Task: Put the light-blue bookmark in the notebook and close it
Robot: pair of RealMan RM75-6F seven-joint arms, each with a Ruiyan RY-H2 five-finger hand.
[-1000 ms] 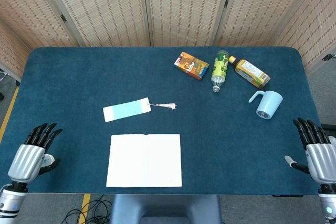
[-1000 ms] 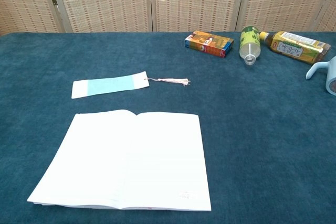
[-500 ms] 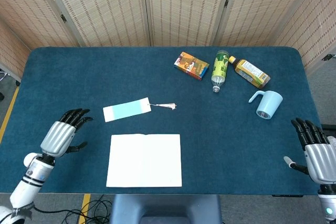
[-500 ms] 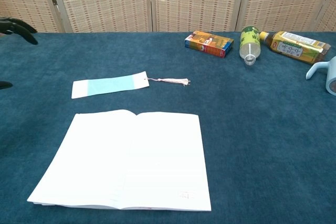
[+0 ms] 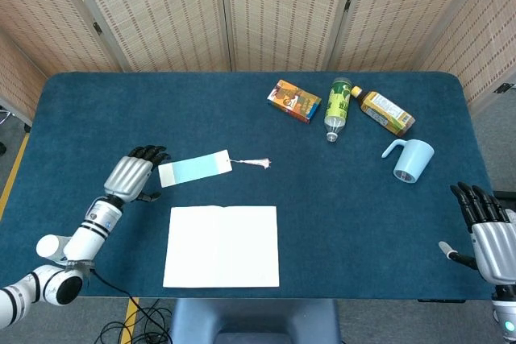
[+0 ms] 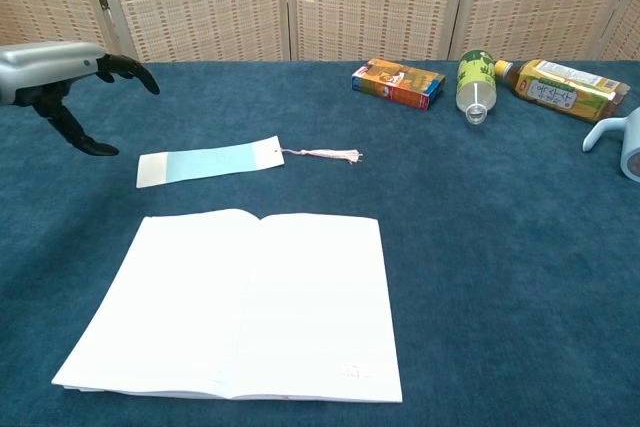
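The light-blue bookmark (image 5: pixel 194 169) (image 6: pixel 208 162) lies flat on the blue table, its pink tassel (image 5: pixel 252 163) (image 6: pixel 327 155) trailing right. An open white notebook (image 5: pixel 222 246) (image 6: pixel 241 303) lies just below it near the front edge. My left hand (image 5: pixel 134 175) (image 6: pixel 58 75) hovers open just left of the bookmark's end, fingers spread, holding nothing. My right hand (image 5: pixel 486 233) hovers open at the table's right front corner, far from both; the chest view does not show it.
At the back right lie an orange snack box (image 5: pixel 294 101) (image 6: pixel 398 83), a green bottle (image 5: pixel 337 108) (image 6: pixel 477 84) and a yellow-labelled bottle (image 5: pixel 387 112) (image 6: pixel 559 90). A light-blue mug (image 5: pixel 411 159) (image 6: pixel 625 140) lies on its side further right. Woven screens stand behind the table.
My left hand has travelled from the left front corner up and right to the bookmark's left end. The right hand has barely shifted. Bookmark and notebook have not moved.
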